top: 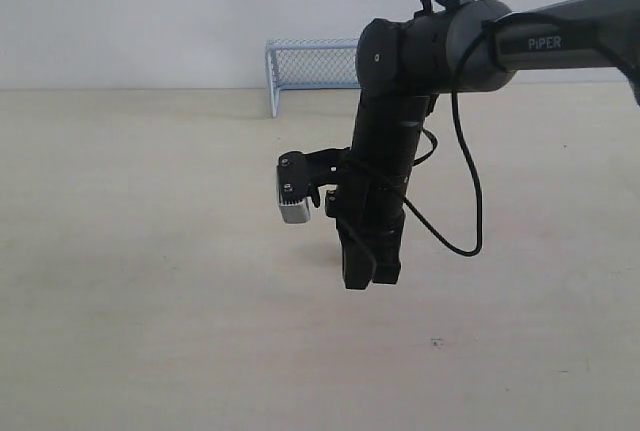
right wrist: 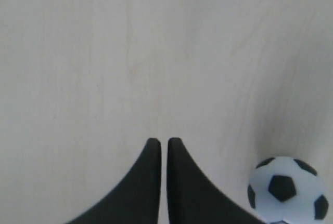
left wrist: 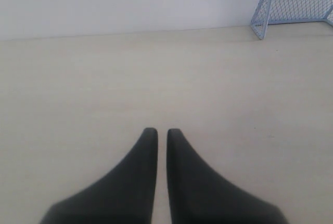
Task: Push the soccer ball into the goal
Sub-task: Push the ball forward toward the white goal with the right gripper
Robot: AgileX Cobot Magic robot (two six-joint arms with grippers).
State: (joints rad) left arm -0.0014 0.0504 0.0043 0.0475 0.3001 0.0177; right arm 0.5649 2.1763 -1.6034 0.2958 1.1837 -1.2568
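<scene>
The soccer ball (right wrist: 287, 190), white with black patches, rests on the pale wooden table just beside one finger of my right gripper (right wrist: 164, 141), outside the jaws. That gripper is shut with nothing between its fingers. In the exterior view the right gripper (top: 362, 276) points straight down near the table's middle, and the arm hides the ball. The goal (top: 310, 64), blue-framed with pale mesh, stands at the table's far edge against the wall, well beyond the gripper. My left gripper (left wrist: 162, 130) is shut and empty over bare table, with the goal (left wrist: 296, 0) far ahead of it and off to one side.
The right arm's black forearm (top: 560, 41) crosses in from the upper right, with a cable loop (top: 470, 191) hanging off it. A grey wrist camera (top: 295, 196) sticks out beside the gripper. A white wall (top: 150, 11) closes off the table's far edge.
</scene>
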